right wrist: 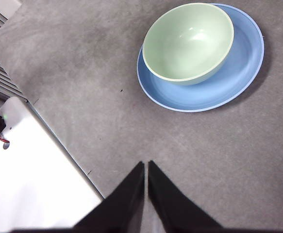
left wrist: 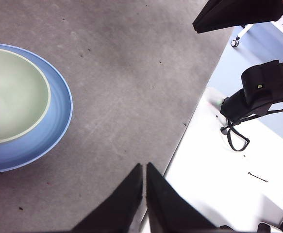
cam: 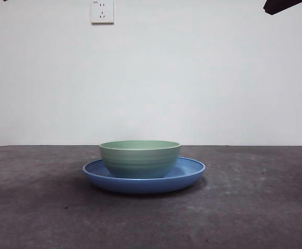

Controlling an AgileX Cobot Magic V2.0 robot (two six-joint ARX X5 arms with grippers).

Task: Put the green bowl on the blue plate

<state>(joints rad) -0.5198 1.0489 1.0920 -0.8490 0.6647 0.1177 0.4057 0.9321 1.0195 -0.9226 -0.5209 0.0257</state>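
Looking across the dark grey table from left to right, we are seeing only bare mat until the blue plate comes in, lying flat a little left of the middle of the scene. Sitting upright on that plate is the green bowl, resting on the plate's floor and set toward its left part, so that a wider band of blue is showing to the right of the bowl than to the left. We are finding the bowl empty, its pale inside open to both wrist cameras. Behind, on the far white wall, a socket plate is hanging above and left of the dishes. We are keeping our left gripper high above the table's edge and well apart from the plate, with its two black jaws pressed together tip to tip and nothing between them. We are holding our right gripper likewise up and clear of the dishes, near the table's other edge, its jaws closed against each other and gripping nothing. Farther right, a black arm tip is showing at the top right corner.
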